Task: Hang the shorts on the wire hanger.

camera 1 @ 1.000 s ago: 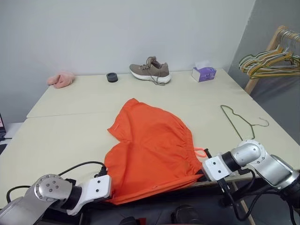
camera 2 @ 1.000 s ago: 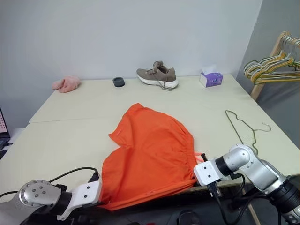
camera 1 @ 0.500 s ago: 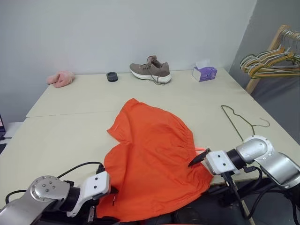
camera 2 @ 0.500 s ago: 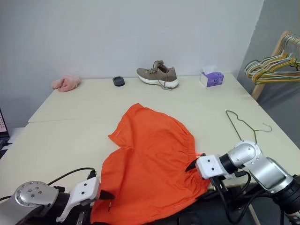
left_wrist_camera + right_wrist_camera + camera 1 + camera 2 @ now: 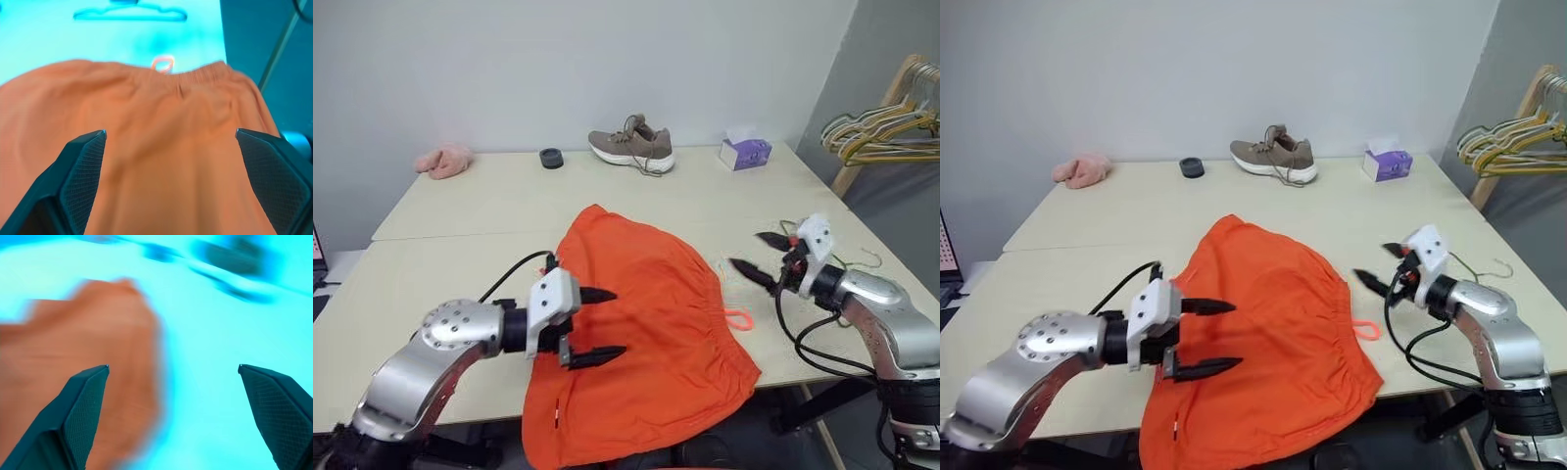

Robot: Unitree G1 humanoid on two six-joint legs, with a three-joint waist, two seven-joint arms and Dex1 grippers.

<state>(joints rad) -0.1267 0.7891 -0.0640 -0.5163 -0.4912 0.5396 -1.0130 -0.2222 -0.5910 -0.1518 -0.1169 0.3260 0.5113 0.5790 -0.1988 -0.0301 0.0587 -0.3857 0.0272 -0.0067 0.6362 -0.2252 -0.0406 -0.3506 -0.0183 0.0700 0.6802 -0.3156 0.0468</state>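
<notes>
Bright orange fabric shorts (image 5: 641, 333) lie spread on the tabletop (image 5: 440, 284), hem drooping over the near edge; thin olive-green wire hanger (image 5: 1474, 269) lies flat beyond the waistband.

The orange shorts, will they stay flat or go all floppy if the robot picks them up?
Probably floppy: the shorts already droop over the table's front edge and lie in soft wrinkles. They likely weigh little, being thin cloth. Pushed, they would probably bunch up rather than slide whole, as the gathered waistband suggests.

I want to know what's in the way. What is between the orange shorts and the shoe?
Nothing: in the left eye view, only bare table lies between the shorts and the shoe.
</notes>
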